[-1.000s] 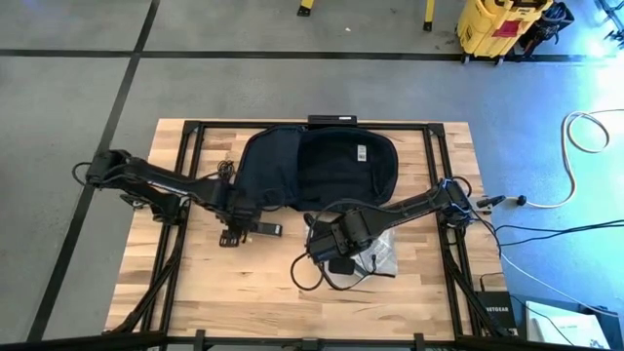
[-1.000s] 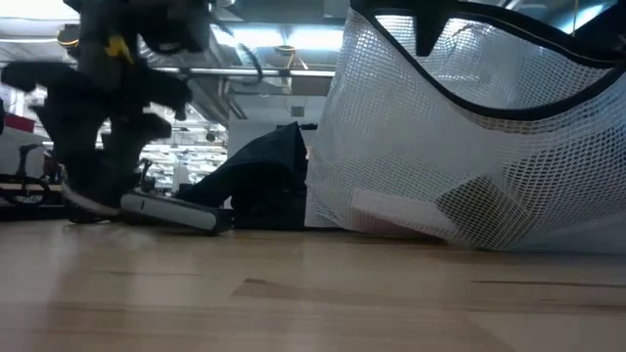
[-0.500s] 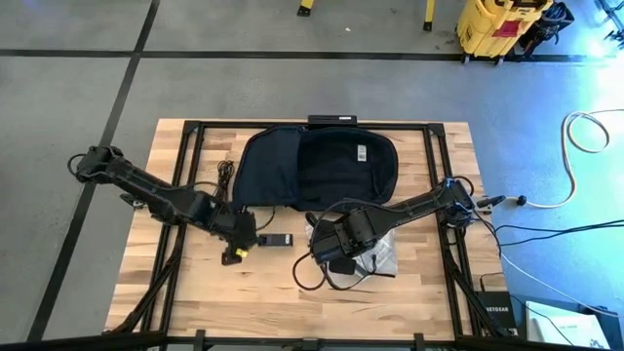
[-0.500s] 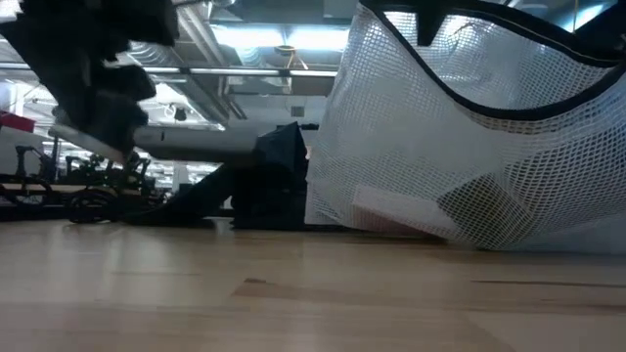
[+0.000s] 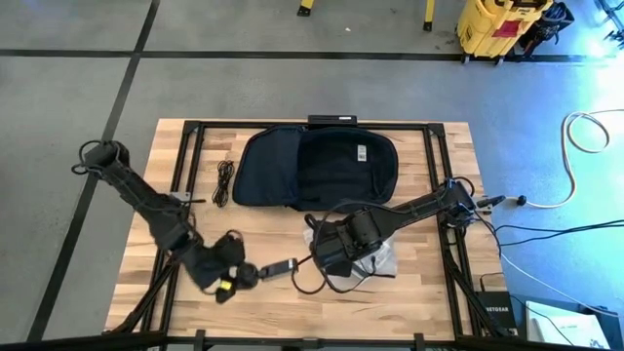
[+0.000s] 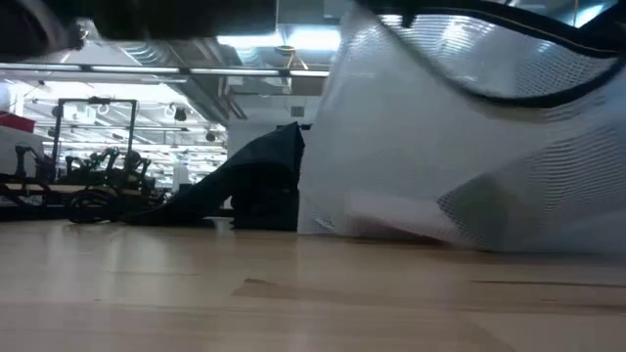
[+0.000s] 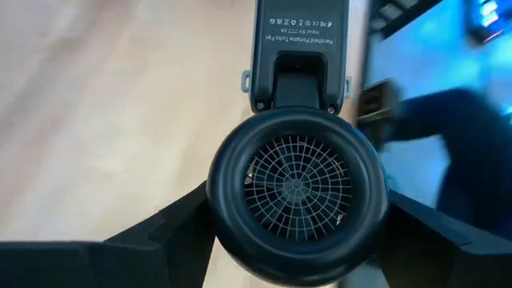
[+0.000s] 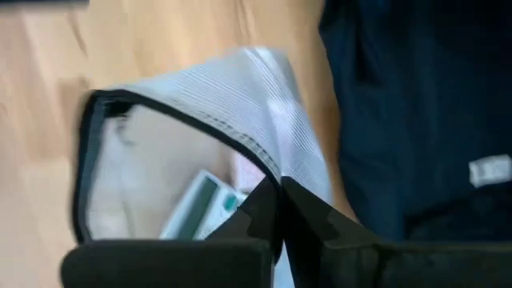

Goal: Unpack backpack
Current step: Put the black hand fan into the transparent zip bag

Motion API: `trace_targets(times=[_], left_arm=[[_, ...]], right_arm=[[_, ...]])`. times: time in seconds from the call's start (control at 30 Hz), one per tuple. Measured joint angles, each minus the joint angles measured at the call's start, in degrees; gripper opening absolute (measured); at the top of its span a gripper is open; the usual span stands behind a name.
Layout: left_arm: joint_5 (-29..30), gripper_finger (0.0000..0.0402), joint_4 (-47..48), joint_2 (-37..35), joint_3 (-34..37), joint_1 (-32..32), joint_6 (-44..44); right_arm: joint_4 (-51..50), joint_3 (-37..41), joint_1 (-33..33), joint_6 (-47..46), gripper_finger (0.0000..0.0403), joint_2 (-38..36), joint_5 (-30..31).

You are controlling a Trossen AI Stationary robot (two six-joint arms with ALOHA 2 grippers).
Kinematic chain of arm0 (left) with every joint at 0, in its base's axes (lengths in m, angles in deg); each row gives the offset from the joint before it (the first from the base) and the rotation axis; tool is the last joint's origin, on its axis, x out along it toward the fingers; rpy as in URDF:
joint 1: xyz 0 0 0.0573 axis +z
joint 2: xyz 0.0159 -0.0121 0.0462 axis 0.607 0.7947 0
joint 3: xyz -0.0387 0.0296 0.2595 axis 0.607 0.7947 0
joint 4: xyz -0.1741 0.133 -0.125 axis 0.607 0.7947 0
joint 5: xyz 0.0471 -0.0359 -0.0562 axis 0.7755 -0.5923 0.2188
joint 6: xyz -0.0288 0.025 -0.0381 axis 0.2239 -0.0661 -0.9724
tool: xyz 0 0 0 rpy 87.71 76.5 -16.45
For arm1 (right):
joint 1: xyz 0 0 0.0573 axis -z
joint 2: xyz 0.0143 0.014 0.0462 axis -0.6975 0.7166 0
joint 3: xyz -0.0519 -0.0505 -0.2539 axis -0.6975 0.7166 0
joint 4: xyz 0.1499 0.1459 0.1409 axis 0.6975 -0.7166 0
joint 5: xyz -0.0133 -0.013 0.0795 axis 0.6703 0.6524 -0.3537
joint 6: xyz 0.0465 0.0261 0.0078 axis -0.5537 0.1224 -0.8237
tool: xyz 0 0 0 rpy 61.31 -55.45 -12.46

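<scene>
1. Table (image 5: 409, 292) of pale wood is seen from above, with the backpack (image 5: 317, 166) laid open at its far edge, midway between the two arms.
2. Backpack is taken as the landmark: a mesh pouch (image 5: 375, 255) with a dark rim lies just in front of it, toward the right arm's side, and a coiled black cable (image 5: 225, 180) lies just beside its left edge.
3. Right gripper (image 5: 333, 255) is placed at the pouch, in front of the backpack; its fingers (image 8: 264, 210) are closed tight on the pouch's dark rim, with a white gadget seen inside.
4. Left gripper (image 5: 226, 278) is held well in front of the backpack, near the table's near-left part; a handheld fan (image 7: 296, 186) is clasped by its round head between widely spread fingers, the handle pointing away.
5. Unpacking is judged to be partly done, with the fan being carried toward the pouch.
6. Next, the fan should probably be lowered into the pouch and released.
</scene>
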Motion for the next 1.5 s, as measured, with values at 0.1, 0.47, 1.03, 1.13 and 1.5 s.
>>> trace_targets(times=[0.1, 0.47, 1.03, 1.13, 1.5], left_arm=[[3.43, 0.0260, -3.76, 1.49, -0.02, -2.94, -4.09], [7.64, 0.0260, -10.96, 7.89, -0.02, -4.48, -12.68], [11.05, 0.0260, -15.99, 7.83, -0.07, -0.24, -37.78], [8.49, 0.0260, -21.06, 7.83, -0.07, 2.52, -39.36], [-4.60, 0.0260, -18.97, 7.76, -0.04, 12.87, -44.77]], right_arm=[[5.39, 0.02, 0.28, 0.14, 0.0000, 0.06, 0.00], [17.31, 0.13, 5.35, 6.44, 0.0000, 1.25, 0.46], [21.40, 0.15, 8.36, 21.45, 0.0000, 5.35, 5.51], [22.17, 0.15, 8.30, 24.21, 0.0000, 5.35, 7.88], [23.43, 0.15, 7.22, 30.87, 0.0000, 5.35, 10.20]])
